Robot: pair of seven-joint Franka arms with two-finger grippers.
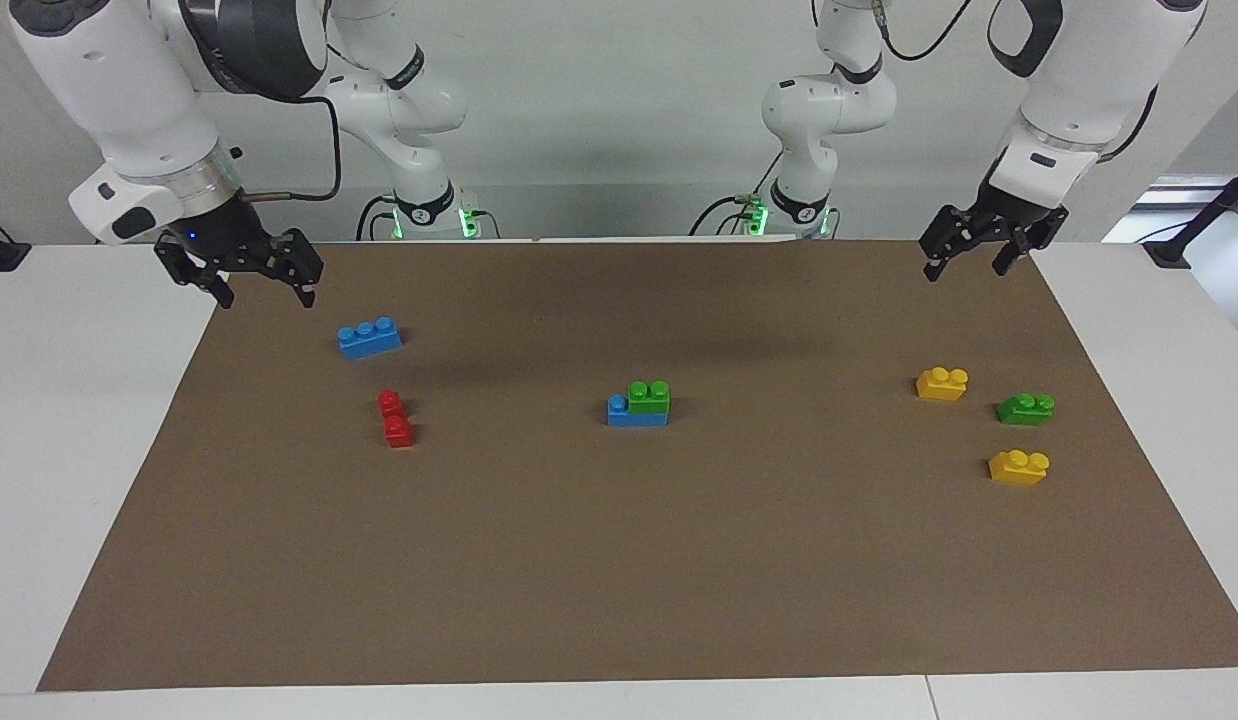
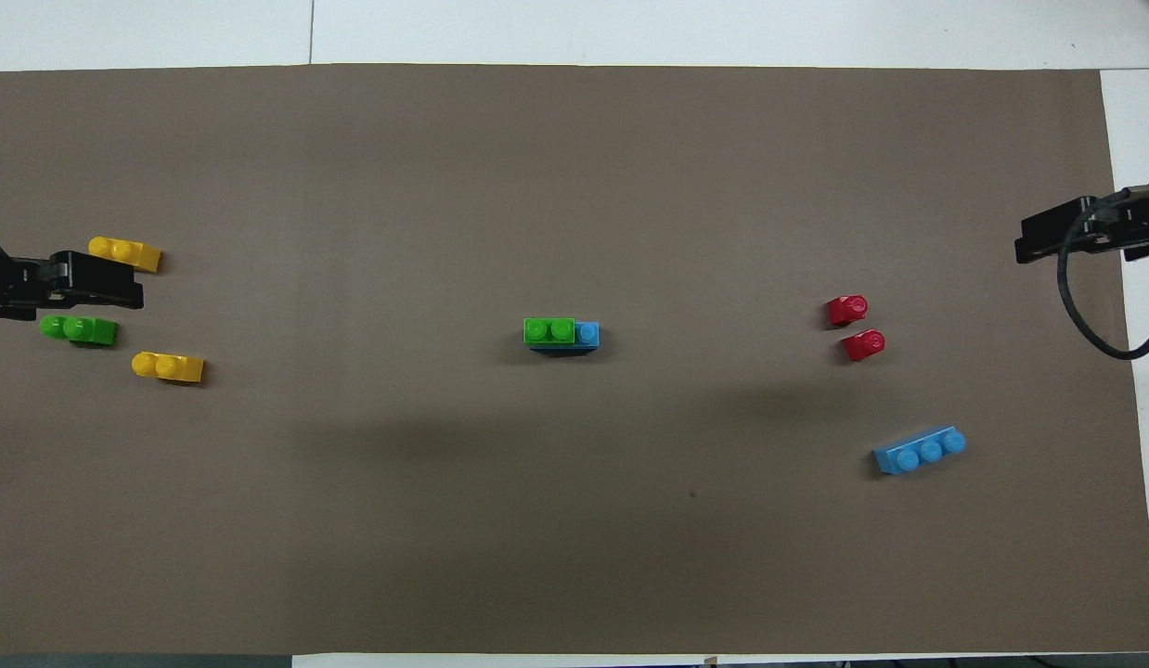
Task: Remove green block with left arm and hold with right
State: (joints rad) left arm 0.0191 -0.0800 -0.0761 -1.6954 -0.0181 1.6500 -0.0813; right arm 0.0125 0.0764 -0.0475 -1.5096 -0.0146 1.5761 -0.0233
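Note:
A green block (image 1: 648,397) sits pressed onto a three-stud blue brick (image 1: 627,413) in the middle of the brown mat; both show in the overhead view, green (image 2: 548,330) and blue (image 2: 587,333). A second green block (image 1: 1026,408) lies loose toward the left arm's end, also in the overhead view (image 2: 78,328). My left gripper (image 1: 964,270) is open and empty, raised over the mat's edge at that end; in the overhead view (image 2: 120,283) it overlaps the loose bricks. My right gripper (image 1: 262,295) is open and empty, raised over the right arm's end (image 2: 1029,246).
Two yellow bricks (image 1: 942,383) (image 1: 1019,467) lie beside the loose green block. A loose blue three-stud brick (image 1: 370,338) and two red bricks (image 1: 395,418) lie toward the right arm's end. The brown mat (image 1: 619,580) covers a white table.

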